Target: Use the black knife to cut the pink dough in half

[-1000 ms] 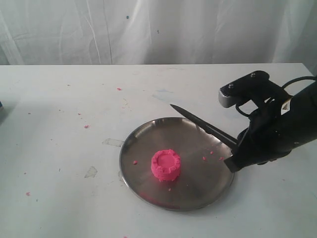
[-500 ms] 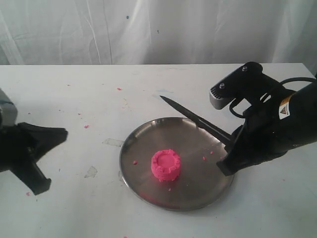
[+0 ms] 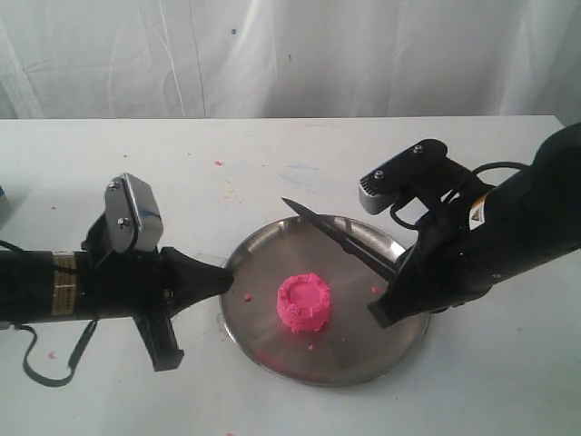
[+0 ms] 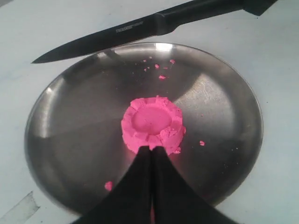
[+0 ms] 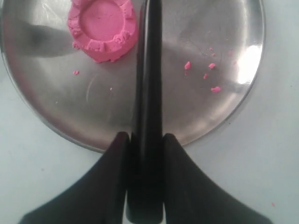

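Moved: left tool [image 3: 218,277] in from bench's left edge to plate [image 3: 381,341] rim; right tool [image 5: 145,137] shifted left.
1. Right tool: clamped on black knife [image 3: 340,238] handle, blade raised over plate, likely lining up the cut.
2. Left tool: closed, empty.
3. Whole pink dough [image 3: 303,302] at plate centre.

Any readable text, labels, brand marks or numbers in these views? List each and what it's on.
White print on the blade of the black knife: too blurred to read.
Sticker on the right arm: yellow mark, text too small to read.
Label band on the left arm: too small to read.
Steel plate, pink dough: no markings seen.
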{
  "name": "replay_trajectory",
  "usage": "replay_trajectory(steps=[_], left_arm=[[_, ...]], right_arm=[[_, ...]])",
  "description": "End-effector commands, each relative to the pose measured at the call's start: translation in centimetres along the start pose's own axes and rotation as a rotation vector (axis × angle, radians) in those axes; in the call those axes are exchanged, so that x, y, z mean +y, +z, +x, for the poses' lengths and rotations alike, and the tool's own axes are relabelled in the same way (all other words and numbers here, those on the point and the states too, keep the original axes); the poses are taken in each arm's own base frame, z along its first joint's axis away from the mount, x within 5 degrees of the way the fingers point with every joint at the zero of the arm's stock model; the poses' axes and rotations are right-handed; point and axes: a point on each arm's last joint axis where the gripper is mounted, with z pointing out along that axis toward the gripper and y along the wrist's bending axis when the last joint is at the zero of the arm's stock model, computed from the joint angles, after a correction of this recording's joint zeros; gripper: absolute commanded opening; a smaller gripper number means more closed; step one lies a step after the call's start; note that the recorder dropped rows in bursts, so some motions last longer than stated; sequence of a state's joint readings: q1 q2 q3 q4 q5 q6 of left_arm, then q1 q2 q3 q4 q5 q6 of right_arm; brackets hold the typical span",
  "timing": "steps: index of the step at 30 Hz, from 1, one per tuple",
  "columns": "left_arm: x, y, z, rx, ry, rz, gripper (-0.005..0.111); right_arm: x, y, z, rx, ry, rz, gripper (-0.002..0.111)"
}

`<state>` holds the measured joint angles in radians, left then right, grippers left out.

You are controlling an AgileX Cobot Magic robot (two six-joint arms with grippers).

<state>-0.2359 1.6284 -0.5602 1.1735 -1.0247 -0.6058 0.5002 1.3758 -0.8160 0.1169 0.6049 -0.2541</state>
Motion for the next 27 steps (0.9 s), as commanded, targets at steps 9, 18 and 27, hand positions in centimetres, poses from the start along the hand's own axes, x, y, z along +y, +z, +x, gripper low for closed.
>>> replay_trajectory(steps=[9,18,27], left_arm=[[-0.8,5.2,2.7,0.021,-0.075,0.215,0.000],[-0.4,6.4,3.8,0.049,-0.076,0.247,0.000],[0.1,6.6,3.2,-0.042,-0.151,0.197,0.000]], right_arm=[[-0.4,1.5,-1.4,-0.130,0.003,0.036,0.000],[-0.2,2.4,-0.7,-0.032,0.009,0.002,0.000],[0.1,0.5,-0.7,0.007,-0.083,-0.017,0.000]])
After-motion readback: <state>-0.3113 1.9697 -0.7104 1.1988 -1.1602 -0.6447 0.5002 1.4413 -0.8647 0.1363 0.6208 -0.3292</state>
